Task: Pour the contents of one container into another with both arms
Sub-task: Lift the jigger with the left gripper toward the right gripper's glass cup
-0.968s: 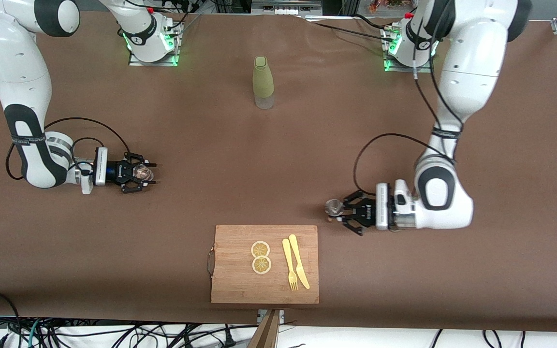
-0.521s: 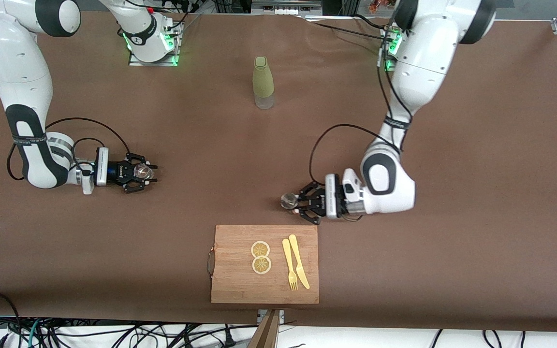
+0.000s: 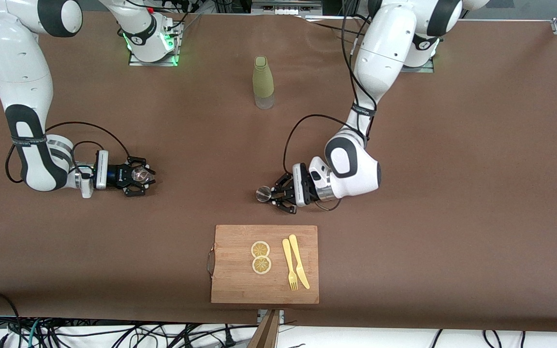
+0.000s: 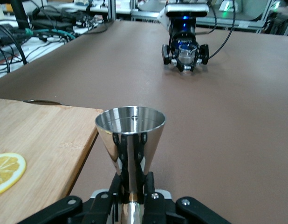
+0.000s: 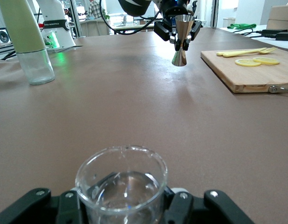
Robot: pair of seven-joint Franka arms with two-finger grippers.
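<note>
The steel jigger hangs upright a little above the brown table, beside the cutting board's edge that lies farther from the front camera. My left gripper is shut on its narrow waist; in the left wrist view the jigger rises from the left gripper. The small clear glass cup sits upright low at the table toward the right arm's end, with my right gripper closing around it. In the right wrist view the glass cup fills the foreground and the jigger shows farther off.
A tall olive-green bottle stands mid-table near the robots' bases. A wooden cutting board lies near the table's front edge, carrying two lemon slices and a yellow fork and knife.
My left arm has carried the jigger from its own end of the table toward the middle. My right gripper has drawn its fingers in on the glass cup and stayed in place.
</note>
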